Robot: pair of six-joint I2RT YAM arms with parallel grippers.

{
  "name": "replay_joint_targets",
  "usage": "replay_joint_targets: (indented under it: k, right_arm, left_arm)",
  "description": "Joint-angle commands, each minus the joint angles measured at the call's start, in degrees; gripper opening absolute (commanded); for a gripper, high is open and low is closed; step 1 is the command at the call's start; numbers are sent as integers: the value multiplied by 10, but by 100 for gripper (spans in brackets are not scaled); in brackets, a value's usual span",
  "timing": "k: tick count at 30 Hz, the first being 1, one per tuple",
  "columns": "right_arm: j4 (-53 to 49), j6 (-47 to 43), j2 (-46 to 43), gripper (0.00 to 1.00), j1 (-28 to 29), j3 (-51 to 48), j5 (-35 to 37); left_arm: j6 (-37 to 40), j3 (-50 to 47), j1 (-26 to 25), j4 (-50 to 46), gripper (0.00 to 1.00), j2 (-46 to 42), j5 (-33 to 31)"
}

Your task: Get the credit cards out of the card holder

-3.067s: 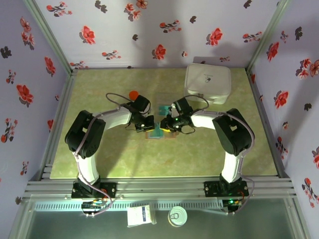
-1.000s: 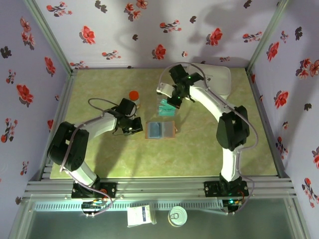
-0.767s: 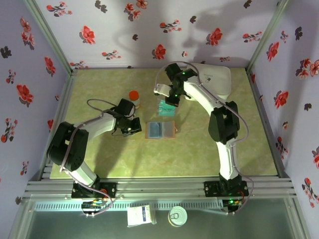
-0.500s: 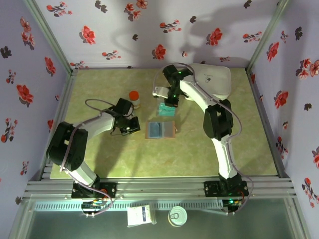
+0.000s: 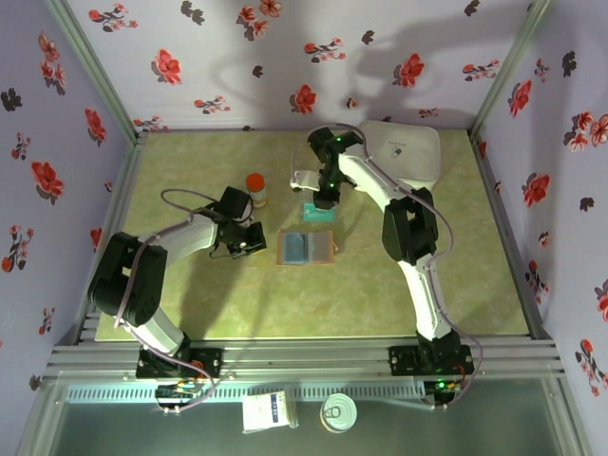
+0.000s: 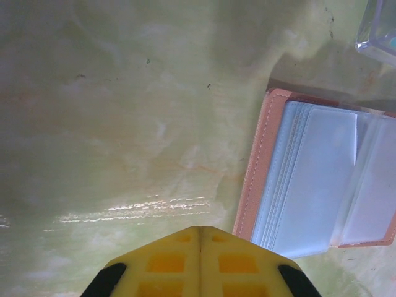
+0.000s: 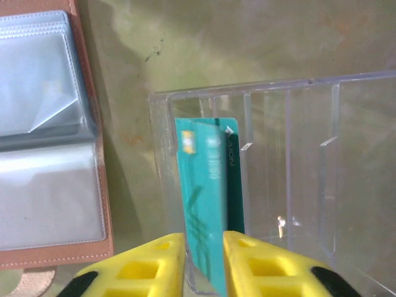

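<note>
While my right claw (image 7: 204, 247) hangs over the clear tray (image 7: 247, 91) just beyond the card holder (image 7: 49, 179), its jaws stand a little apart with a teal credit card (image 7: 207, 185) showing in the gap. The card looks blurred, and I cannot tell whether my pads touch it.

If a pad is dragging on the card when I lift, I could pull it back out or flick it over the tray's wall onto the table (image 6: 124, 124). It sits close to the tray's corner nearest the holder, beside a thin divider, so it may wedge upright or lean there rather than lie flat. The tray looks light, so a nudge from my fingers could slide it into the holder.

My left claw (image 6: 199, 238) is closed on nothing, low over the table just beside the holder's stitched left edge. The holder lies open and flat. I cannot tell whether any card remains in its sleeves.

Beyond the holder and to its right stands a white box (image 5: 399, 157), which crowds my right arm. Beyond and to the holder's left is an orange-capped bottle (image 5: 256, 187). Nearer than the holder, the table is open, which I judge the safest room for retreat.
</note>
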Motion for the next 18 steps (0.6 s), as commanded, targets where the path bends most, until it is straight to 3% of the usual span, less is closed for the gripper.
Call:
replay_joint_targets:
  k: [1, 11, 18]
  right_arm:
    - [1, 8, -10, 26, 0, 16, 20]
    - [146, 128, -129, 24, 0, -130, 28]
    - [309, 408, -241, 28, 4, -297, 34]
  left_arm:
    - [12, 0, 4, -13, 5, -5, 7]
    - [7, 10, 3, 5, 5, 6, 28]
    - [-5, 29, -13, 30, 5, 34, 46]
